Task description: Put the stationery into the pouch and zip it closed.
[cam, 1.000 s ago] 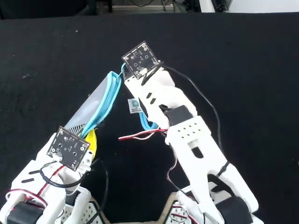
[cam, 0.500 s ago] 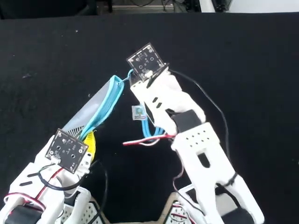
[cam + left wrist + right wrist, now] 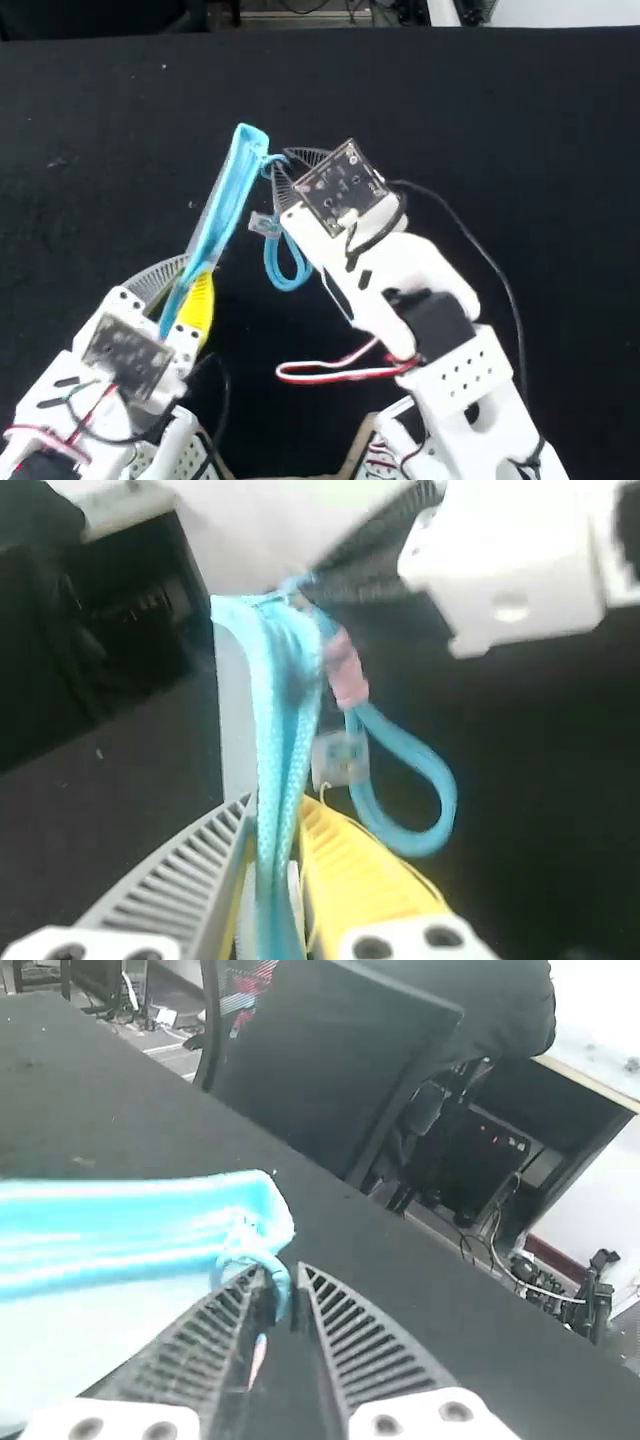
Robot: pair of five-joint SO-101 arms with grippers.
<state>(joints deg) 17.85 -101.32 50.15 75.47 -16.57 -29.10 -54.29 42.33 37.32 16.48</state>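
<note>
The pouch (image 3: 215,225), grey with a light-blue zipper edge, is held off the black table, tilted on edge between the two arms. My left gripper (image 3: 186,300) is shut on its near end, and in the left wrist view the grey and yellow fingers (image 3: 350,880) pinch the blue zipper edge (image 3: 272,750). My right gripper (image 3: 283,168) is shut on the zipper pull (image 3: 275,1290) at the pouch's far end (image 3: 130,1230). A blue loop strap (image 3: 285,265) with a small tag (image 3: 260,222) hangs below that end.
The black table (image 3: 520,130) spreads wide around the arms. Red and white wires (image 3: 330,372) hang from the right arm. A dark chair (image 3: 340,1070) and desk clutter stand beyond the table's far edge.
The right gripper has pulled back toward the near right and turned, and the pouch has tilted further onto its edge. The blue loop has swung left. The left arm rose slightly.
</note>
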